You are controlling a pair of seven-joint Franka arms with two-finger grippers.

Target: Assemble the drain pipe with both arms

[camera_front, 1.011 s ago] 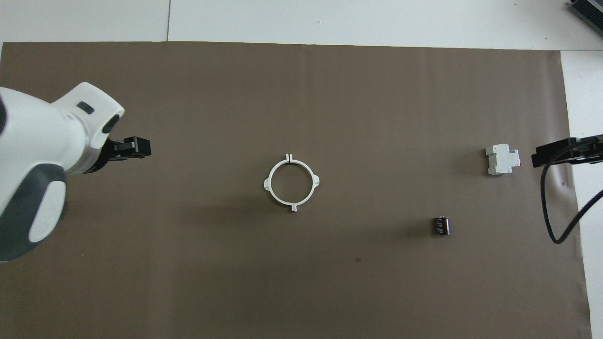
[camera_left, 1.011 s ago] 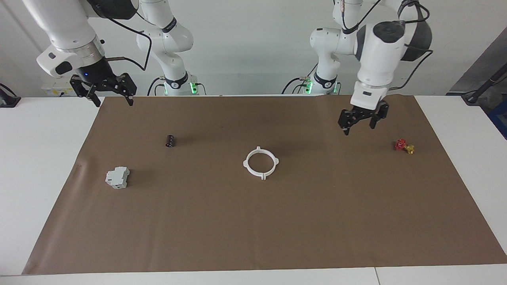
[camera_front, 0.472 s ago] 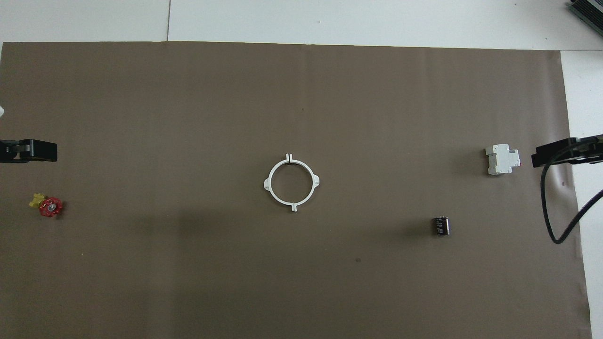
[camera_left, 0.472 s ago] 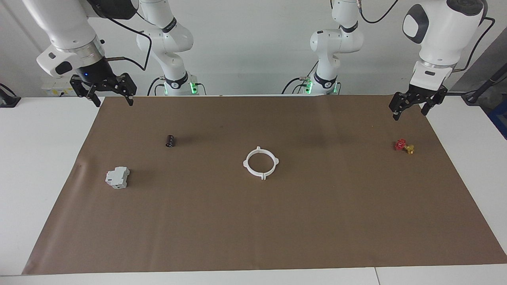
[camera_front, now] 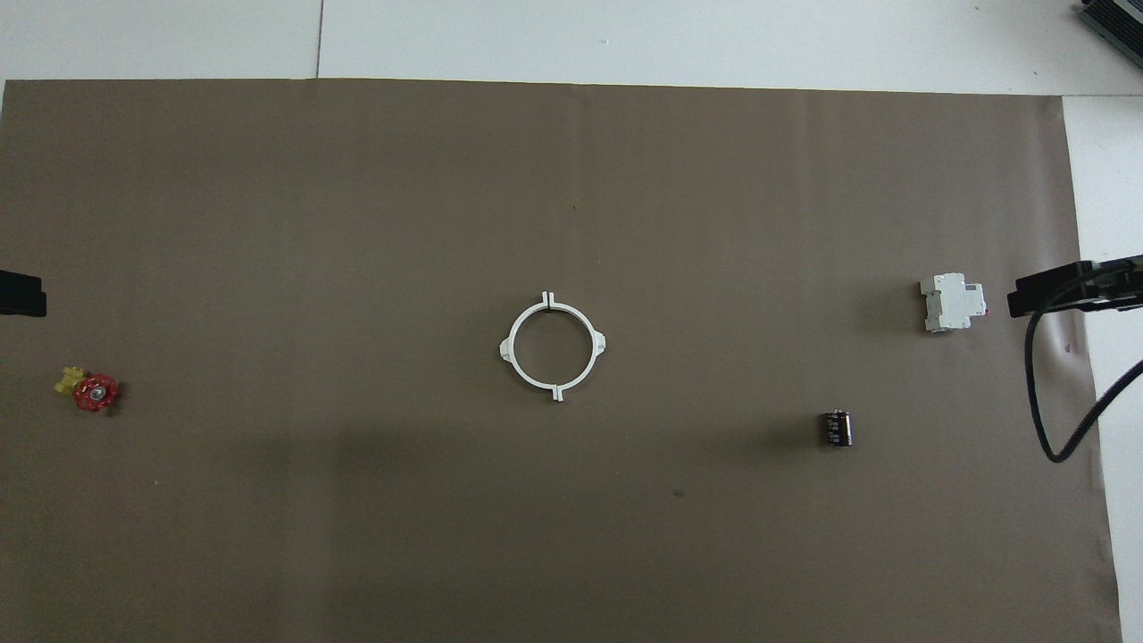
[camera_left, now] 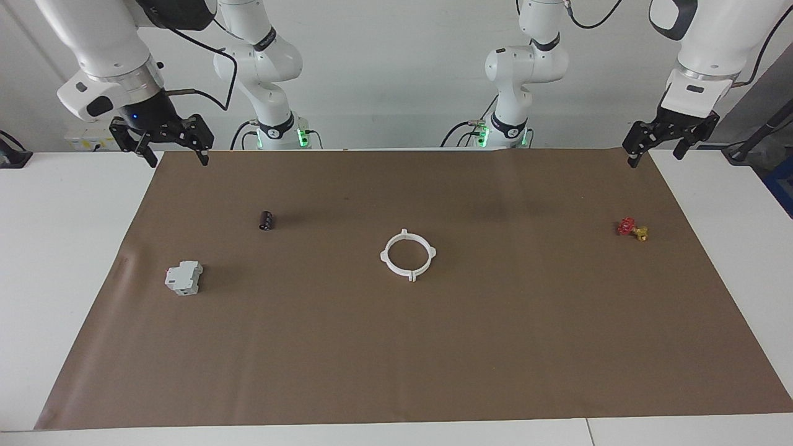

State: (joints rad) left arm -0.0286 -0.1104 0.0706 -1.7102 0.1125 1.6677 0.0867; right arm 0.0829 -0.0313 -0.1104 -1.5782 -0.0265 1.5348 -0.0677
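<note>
The drain pipe lies flat in the middle of the brown mat as one white ring, its two halves meeting at small tabs; the overhead view shows the drain pipe with nothing touching it. My left gripper hangs open and empty over the mat's corner at the left arm's end, and only a tip of the left gripper shows from above. My right gripper hangs open and empty over the mat's corner at the right arm's end, the right gripper just entering the overhead view. Both are well away from the ring.
A grey-white boxy block and a small black cylinder lie on the mat toward the right arm's end. A red and yellow valve lies toward the left arm's end. White table surrounds the brown mat.
My left arm has swung away from the mat's middle toward its own end of the table and risen, uncovering the valve in the overhead view. The right arm and the ring have not moved.
</note>
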